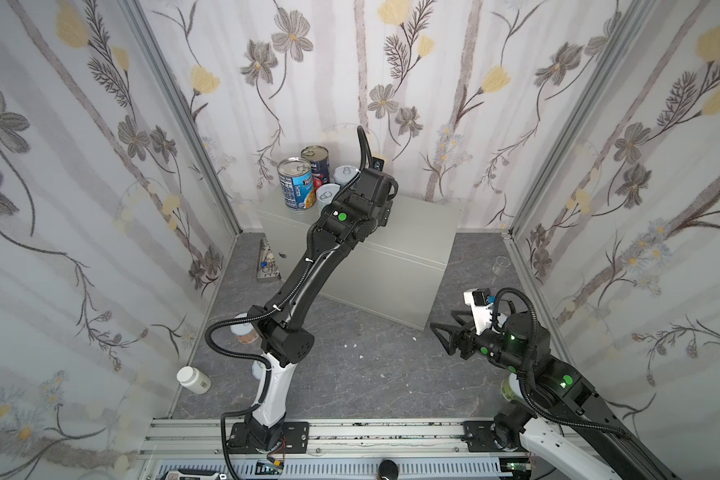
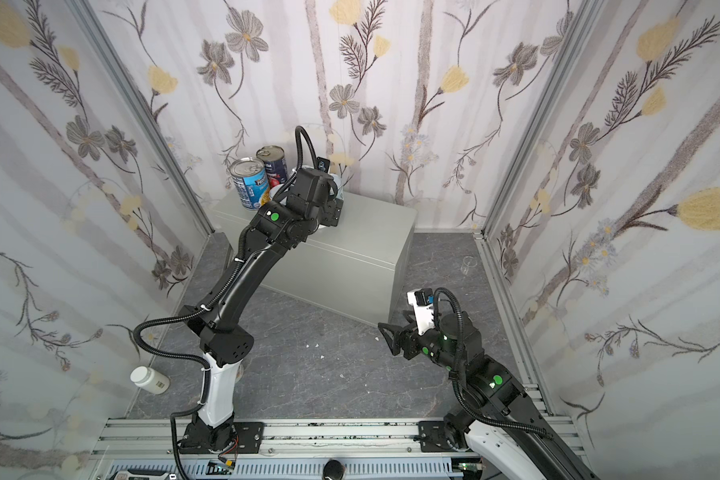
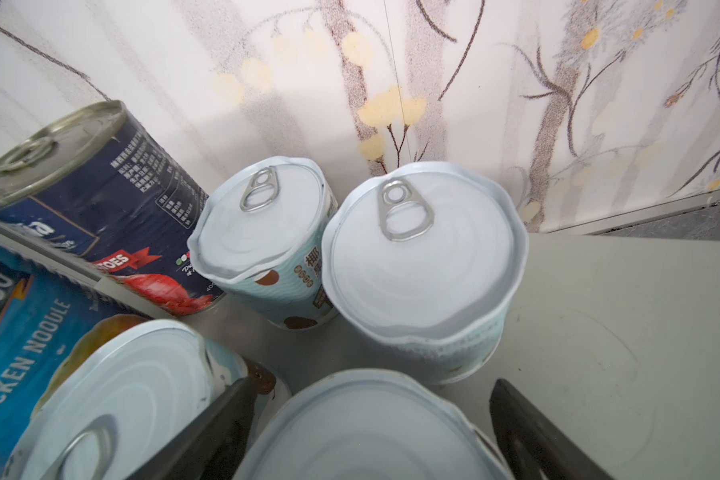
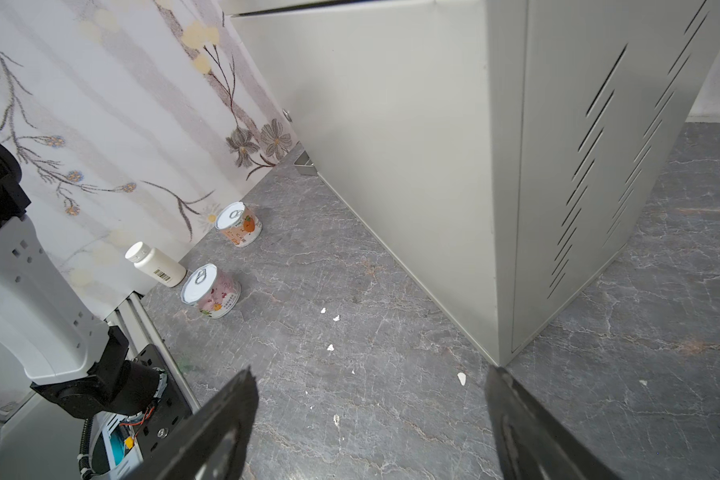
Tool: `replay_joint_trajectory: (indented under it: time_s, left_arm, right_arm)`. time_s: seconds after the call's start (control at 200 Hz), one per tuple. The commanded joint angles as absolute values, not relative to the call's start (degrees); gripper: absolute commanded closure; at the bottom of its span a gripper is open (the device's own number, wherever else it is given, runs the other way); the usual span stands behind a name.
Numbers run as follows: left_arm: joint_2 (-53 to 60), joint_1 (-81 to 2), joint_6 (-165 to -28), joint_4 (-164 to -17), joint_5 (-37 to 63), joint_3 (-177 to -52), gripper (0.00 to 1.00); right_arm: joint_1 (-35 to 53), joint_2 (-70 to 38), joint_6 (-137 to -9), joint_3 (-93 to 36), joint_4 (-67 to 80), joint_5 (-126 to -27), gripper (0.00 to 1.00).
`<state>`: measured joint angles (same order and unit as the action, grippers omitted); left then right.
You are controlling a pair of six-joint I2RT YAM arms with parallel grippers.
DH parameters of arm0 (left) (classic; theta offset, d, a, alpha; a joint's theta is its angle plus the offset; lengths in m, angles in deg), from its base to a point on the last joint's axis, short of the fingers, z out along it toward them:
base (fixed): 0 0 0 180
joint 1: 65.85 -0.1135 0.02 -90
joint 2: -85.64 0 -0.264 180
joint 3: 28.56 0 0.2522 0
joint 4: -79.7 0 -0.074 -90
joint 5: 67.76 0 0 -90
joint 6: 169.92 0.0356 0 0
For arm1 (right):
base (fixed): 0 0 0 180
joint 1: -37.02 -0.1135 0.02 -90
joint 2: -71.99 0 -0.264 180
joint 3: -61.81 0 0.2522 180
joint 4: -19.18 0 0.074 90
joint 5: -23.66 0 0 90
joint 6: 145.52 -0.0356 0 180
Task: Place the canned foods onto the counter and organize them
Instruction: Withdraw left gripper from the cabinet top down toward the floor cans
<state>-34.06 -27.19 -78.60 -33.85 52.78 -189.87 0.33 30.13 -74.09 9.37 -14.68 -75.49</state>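
Two short cans (image 4: 211, 291) on the floor (image 4: 391, 299).
My right gripper (image 4: 371, 374), fingers wide, faces them; left gripper (image 3: 373, 384), wide too, over the counter (image 1: 425, 220).

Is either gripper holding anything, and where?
Nothing is held. The left gripper stands open around a short can on the counter; the right gripper is open and empty.

A short can (image 3: 371, 432) stood on the counter (image 3: 599, 311) between the left gripper's (image 3: 371, 395) jaws. Just ahead, a second short can (image 3: 425, 266) and a third short can (image 3: 262, 241) stood side by side. A fourth short can (image 3: 134, 395) sat just left, with the chicken noodle can (image 3: 21, 332) and tomato can (image 3: 100, 195) beyond it. The counter's corner stood just ahead of the right gripper (image 4: 371, 382), a pill bottle (image 4: 154, 266) and two floor cans (image 4: 211, 291) well beyond.
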Motion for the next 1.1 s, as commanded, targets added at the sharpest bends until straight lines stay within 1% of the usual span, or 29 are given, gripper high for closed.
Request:
replay_joint_trajectory:
  time_s: [0.0,0.375,0.535,0.669,0.834,0.954,1.094]
  left_arm:
    - [-32.7,-27.2,-78.8,-37.5,50.8,-190.4,0.09]
    - [-25.5,-27.0,-81.9,-42.6,44.4,-190.4,0.08]
    - [-20.6,-26.2,-82.2,-42.5,41.4,-186.9,0.04]
    - [-15.1,-25.3,-83.3,-42.7,41.3,-180.6,0.0]
    - [-7.6,-24.6,-84.9,-43.5,41.8,-171.1,0.0]
    - [-0.4,-24.2,-86.4,-45.7,42.1,-160.5,0.0]
    - [9.6,-24.1,-90.5,-49.1,42.7,-145.1,0.0]
  right_arm:
    - [0.3,30.2,-74.5,9.5,-11.9,-76.1,0.14]
    - [0.2,31.9,-74.9,9.3,-12.8,-76.0,0.14]
    - [0.2,33.3,-75.6,8.9,-13.8,-75.5,0.14]
    - [0.0,34.5,-76.2,7.6,-16.2,-74.8,0.12]
    - [-0.2,36.4,-76.7,6.4,-20.0,-72.1,0.1]
    - [-0.2,37.8,-77.5,6.8,-22.0,-70.7,0.1]
    - [-0.3,39.4,-78.7,7.8,-23.5,-70.1,0.09]
